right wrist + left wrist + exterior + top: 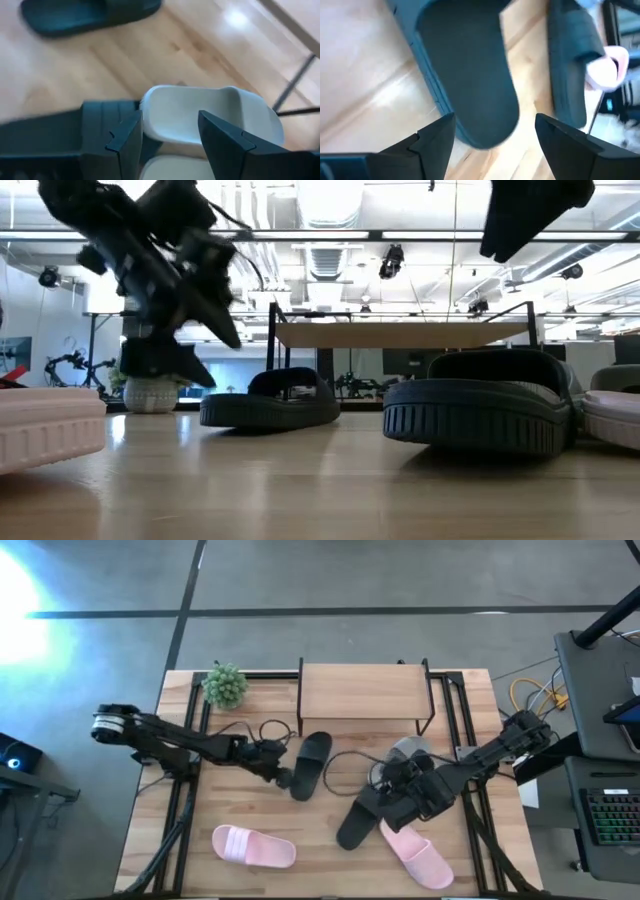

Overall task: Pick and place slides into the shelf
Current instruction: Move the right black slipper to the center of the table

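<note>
**Black slide lies free in front of the shelf, left claw spread wide**

The shelf (364, 690) stands at the far middle of the table (330, 865), its wooden top board bare. Just in front of its left end lies a black slide (309, 764), flat on its sole. Its long axis runs from the shelf toward the near edge, tilted slightly leftward at the near end. The left gripper (283, 776) sits at that near end, fingers (436, 137) spread apart on either side of the sole tip and gripping nothing.

The second black slide (358, 818) lies in front of the shelf's right half and farther from it, its long axis slanting down-left. The right gripper (405, 783) hovers over it, fingers (127, 135) parted and empty, with a pale grey-white slide (212, 117) just ahead of them, below the shelf's right end.

Two pink slides lie farthest from the shelf: one (253, 846) to the left, lengthwise roughly parallel to the shelf's front, the other (418, 854) to the right, slanting. A small potted plant (225, 685) stands just left of the shelf.
</note>
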You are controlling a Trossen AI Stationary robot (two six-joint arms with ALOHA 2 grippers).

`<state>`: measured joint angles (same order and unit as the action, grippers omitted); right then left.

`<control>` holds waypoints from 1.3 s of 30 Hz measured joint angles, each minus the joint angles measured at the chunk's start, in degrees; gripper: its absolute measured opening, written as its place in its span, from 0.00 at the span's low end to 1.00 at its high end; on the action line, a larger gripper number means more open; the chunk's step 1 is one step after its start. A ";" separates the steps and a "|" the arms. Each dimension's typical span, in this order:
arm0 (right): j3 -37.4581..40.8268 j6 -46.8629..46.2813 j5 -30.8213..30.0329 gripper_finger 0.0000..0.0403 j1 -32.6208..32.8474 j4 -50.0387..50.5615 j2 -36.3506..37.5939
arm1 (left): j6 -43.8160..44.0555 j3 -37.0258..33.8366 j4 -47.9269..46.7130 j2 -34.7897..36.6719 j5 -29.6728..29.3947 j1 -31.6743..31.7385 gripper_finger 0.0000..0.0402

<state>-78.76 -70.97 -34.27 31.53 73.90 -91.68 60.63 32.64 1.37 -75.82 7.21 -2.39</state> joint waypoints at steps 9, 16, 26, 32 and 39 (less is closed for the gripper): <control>3.84 5.04 9.10 0.45 3.79 -9.64 -3.47 | -7.72 -0.31 -11.09 13.00 -3.14 -0.03 0.65; 4.39 9.90 4.07 0.45 4.89 -17.65 -8.85 | -14.58 -0.33 -14.12 17.40 -4.39 0.02 0.65; -2.19 14.98 4.22 0.45 6.82 -16.50 -17.72 | -32.44 -0.42 -24.85 21.69 -7.82 -0.35 0.65; -7.18 12.71 4.21 0.45 4.94 -9.49 -22.07 | -34.64 -0.45 -24.59 23.07 -10.70 -0.35 0.65; -9.49 7.77 4.20 0.45 3.45 -6.55 -26.82 | -38.78 -0.55 -24.47 23.57 -10.87 -0.35 0.65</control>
<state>-88.25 -63.20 -30.07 34.98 67.35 -118.50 21.85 32.10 -23.09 -52.25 -3.66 -2.74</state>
